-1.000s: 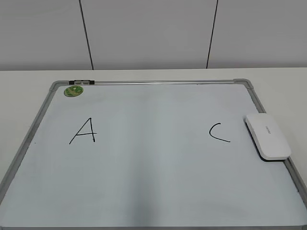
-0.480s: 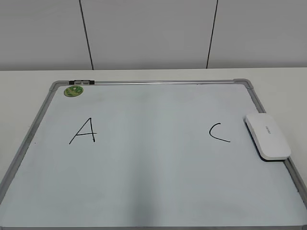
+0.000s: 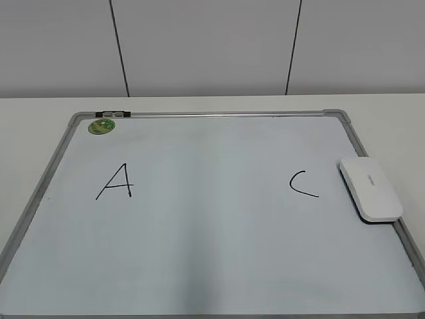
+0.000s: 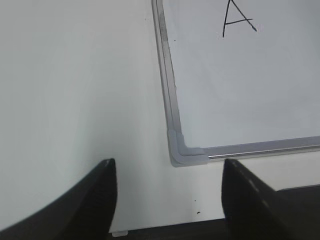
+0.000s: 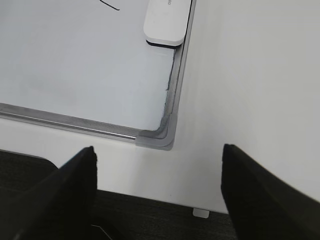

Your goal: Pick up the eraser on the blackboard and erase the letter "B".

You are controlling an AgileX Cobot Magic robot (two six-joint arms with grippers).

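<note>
The blackboard (image 3: 212, 226) is a white board with a grey frame, lying flat on the table. It carries a black "A" (image 3: 117, 181) and a black "C" (image 3: 303, 183). No letter "B" shows between them. The white eraser (image 3: 370, 189) lies on the board's right edge, right of the "C". It also shows at the top of the right wrist view (image 5: 166, 22). My left gripper (image 4: 170, 165) is open and empty by the board's near left corner (image 4: 182, 150). My right gripper (image 5: 159, 150) is open and empty by the near right corner (image 5: 160, 136). Neither gripper shows in the exterior view.
A round green magnet (image 3: 101, 125) sits at the board's far left corner beside a dark clip (image 3: 113, 114). The white table's front edge (image 5: 150, 192) runs just under both grippers, with dark floor beyond. A grey wall stands behind the table.
</note>
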